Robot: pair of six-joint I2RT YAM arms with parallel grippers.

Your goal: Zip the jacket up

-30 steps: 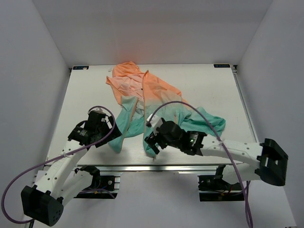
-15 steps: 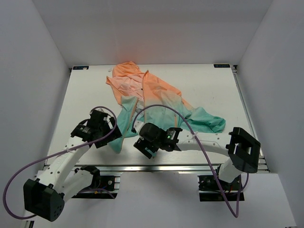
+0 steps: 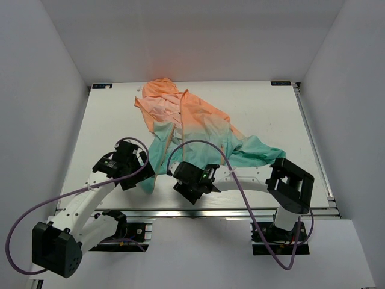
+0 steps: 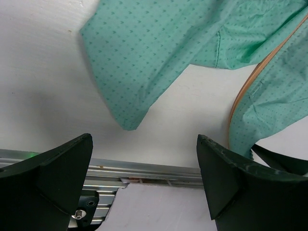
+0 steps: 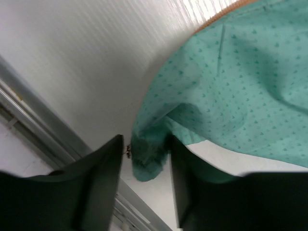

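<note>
The jacket (image 3: 192,123) lies spread on the white surface (image 3: 108,120), peach hood toward the far side, teal hem and sleeves toward the arms. It has hardly shifted in the last second.

The right arm has changed most. A second ago it reached in from the right with its big joint far out near the surface's right corner; now it has folded inward, and the right gripper (image 3: 186,189) sits a little further left at the near edge, over the hem. The teal sleeve just beyond its forearm is still in view. In the wrist view its fingers (image 5: 91,187) stand half-closed either side of a bunched corner of teal hem, with a small metal piece (image 5: 128,152) just beside the cloth. Whether they actually pinch the fabric I cannot tell.

The left gripper (image 3: 139,173) has drifted only slightly. Its jaws gape wide and hold nothing, above the near rail (image 4: 144,168), with a loose teal flap (image 4: 144,62) ahead and the orange zipper tape (image 4: 245,91) off to its right.
</note>
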